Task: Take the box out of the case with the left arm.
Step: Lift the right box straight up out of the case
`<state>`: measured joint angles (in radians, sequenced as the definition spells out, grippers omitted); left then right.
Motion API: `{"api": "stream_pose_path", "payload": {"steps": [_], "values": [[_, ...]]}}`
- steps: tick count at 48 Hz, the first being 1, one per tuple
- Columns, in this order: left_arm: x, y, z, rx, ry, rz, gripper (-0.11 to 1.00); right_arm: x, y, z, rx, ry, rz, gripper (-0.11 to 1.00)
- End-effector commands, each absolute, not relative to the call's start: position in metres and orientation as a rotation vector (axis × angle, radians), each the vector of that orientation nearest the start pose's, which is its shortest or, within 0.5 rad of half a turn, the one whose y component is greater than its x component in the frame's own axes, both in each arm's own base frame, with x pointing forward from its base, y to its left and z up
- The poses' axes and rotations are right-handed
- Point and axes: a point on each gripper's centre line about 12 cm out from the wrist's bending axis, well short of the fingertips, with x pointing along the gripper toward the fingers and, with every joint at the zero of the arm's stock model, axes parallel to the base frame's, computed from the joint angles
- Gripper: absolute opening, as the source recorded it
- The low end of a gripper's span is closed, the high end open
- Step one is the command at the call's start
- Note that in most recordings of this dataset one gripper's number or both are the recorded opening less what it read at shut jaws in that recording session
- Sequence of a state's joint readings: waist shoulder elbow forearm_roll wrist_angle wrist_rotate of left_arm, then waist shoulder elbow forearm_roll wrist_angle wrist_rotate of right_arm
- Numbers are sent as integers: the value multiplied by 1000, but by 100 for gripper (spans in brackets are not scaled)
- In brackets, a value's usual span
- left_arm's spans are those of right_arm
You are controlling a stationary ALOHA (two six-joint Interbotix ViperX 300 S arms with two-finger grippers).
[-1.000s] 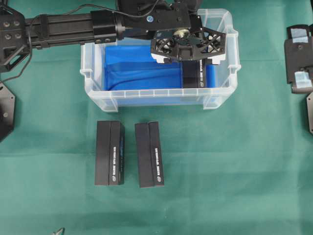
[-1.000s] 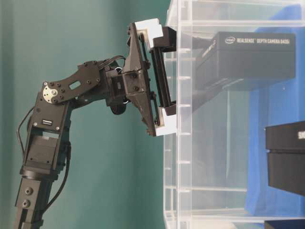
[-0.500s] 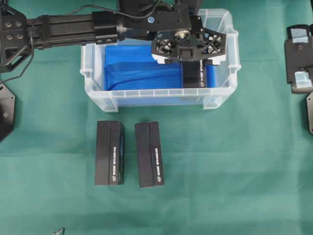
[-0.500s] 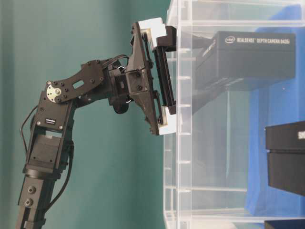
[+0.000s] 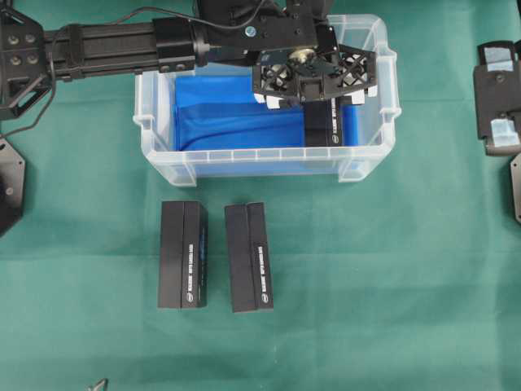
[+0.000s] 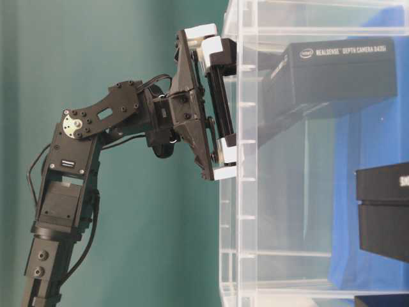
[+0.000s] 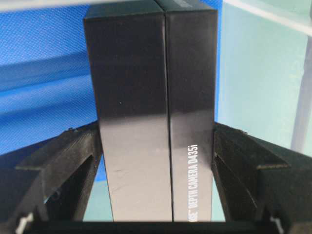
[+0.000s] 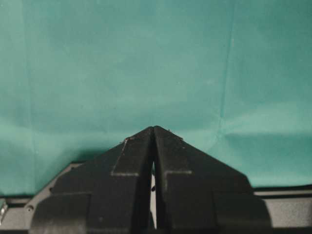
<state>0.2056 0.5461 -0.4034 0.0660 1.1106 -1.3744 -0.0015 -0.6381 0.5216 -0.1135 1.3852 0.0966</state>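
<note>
Box [image 7: 151, 117] removal starts from the case [image 5: 163, 163], taken as the reference for all positions: the black carton stands inside it, against the right-hand end of the blue lining [image 5: 228, 122], with its printed long face toward the near wall. Seen from the left wrist view, the left gripper [image 7: 156, 161] straddles the carton, one black finger [image 7: 63, 165] at each long side; the fingers appear to meet or nearly meet the sides, so a firm grip cannot be confirmed from these views. This straddling approach suits a tall, narrow carton, since the flat side faces give the pads parallel surfaces to clamp. The left arm [image 5: 114, 41] reaches in over the case's far rim from the left, keeping the wrist above the walls so that a straight lift should clear them. Two further black boxes [image 5: 216, 256] lie side by side on the green cloth [image 5: 391, 269] in front of the case's near wall, well apart from it. The right gripper [image 8: 154, 141] is parked to the right of the case with its fingers pressed together on nothing
</note>
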Motion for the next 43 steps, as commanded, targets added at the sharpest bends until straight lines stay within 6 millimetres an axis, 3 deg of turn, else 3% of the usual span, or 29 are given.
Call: {"api": "stream_pose_path", "payload": {"steps": [1, 10, 43], "values": [[528, 113, 216, -1244, 876, 1007, 65, 203, -14, 330, -4, 1246, -147, 0], [526, 112, 231, -1249, 855, 991, 65, 203, -14, 330, -4, 1246, -147, 0], [495, 107, 374, -1258, 786, 942, 65, 203, -14, 330, -5, 1246, -146, 0]]}}
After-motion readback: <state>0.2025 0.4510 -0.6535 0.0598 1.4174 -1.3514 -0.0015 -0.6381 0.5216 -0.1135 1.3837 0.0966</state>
